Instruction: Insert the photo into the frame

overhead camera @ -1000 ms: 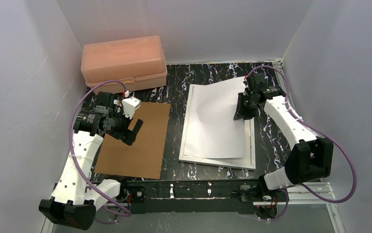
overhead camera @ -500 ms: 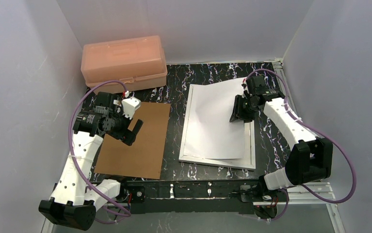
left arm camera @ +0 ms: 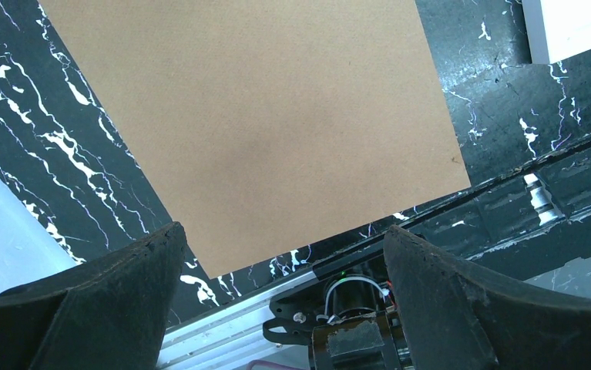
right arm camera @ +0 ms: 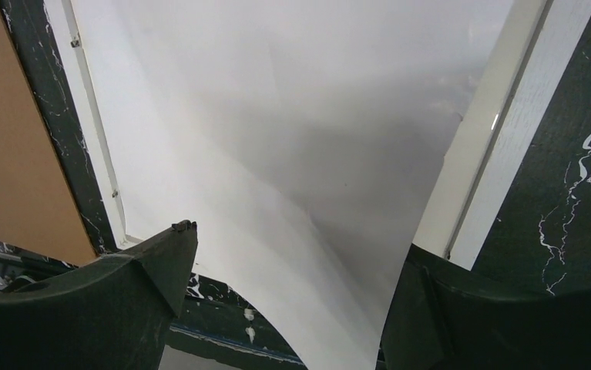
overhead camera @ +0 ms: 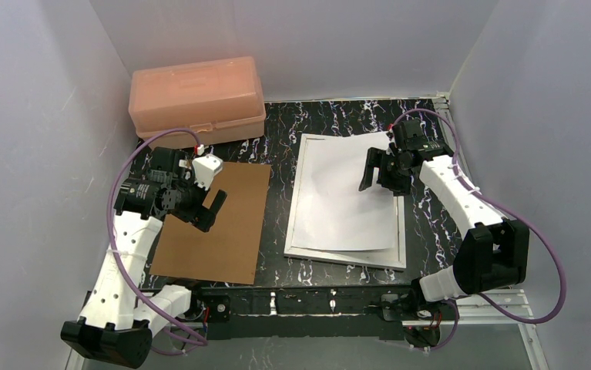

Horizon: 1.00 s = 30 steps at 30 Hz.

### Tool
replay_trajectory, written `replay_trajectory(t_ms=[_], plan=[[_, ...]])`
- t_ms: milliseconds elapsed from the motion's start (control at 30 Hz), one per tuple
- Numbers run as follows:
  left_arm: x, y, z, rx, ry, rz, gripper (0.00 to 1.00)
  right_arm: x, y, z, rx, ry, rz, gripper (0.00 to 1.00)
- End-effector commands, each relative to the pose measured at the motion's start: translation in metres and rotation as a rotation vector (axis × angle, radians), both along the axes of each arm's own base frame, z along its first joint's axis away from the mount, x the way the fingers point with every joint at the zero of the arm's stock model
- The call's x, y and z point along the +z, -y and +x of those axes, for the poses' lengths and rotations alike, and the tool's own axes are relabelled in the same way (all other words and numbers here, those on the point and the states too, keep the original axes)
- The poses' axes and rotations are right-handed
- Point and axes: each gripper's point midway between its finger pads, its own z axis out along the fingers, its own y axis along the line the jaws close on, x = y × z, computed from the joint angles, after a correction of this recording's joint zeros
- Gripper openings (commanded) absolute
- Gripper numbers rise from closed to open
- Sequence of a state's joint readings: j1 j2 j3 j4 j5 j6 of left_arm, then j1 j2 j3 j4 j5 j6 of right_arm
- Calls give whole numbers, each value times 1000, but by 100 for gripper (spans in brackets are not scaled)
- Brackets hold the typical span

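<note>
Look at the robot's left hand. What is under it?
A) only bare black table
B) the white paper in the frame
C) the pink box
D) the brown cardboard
D: in the top view the left gripper hangs over the brown cardboard, and its own wrist camera sees that cardboard between its wide-open fingers.

We see a salmon-pink plastic box (overhead camera: 197,99) with its lid shut, at the far left of the black, white-veined table (overhead camera: 330,119). Nearer to us — still on the left — a brown cardboard board (overhead camera: 226,231) lies flat, apart from the box.
</note>
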<state>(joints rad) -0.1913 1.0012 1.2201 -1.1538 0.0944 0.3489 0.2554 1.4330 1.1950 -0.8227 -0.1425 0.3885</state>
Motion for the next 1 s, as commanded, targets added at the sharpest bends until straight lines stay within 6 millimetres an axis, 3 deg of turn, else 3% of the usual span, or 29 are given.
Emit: replay_trajectory(t_ms=[0,467,533,967], plan=[[1,-1,-8,-8,-4,-4,98,12,3,6,-8,48,-1,87],[0,0,-8,-13,-4,-9,98,-13,14,4,12,-19,-88,92],[1,1,-8,-11,-4,-13,98,-17,18,3,17,-32,-112,98],[3,1,-8,-13,3,-16,99,-29,48,5,9,-53,-284,99]])
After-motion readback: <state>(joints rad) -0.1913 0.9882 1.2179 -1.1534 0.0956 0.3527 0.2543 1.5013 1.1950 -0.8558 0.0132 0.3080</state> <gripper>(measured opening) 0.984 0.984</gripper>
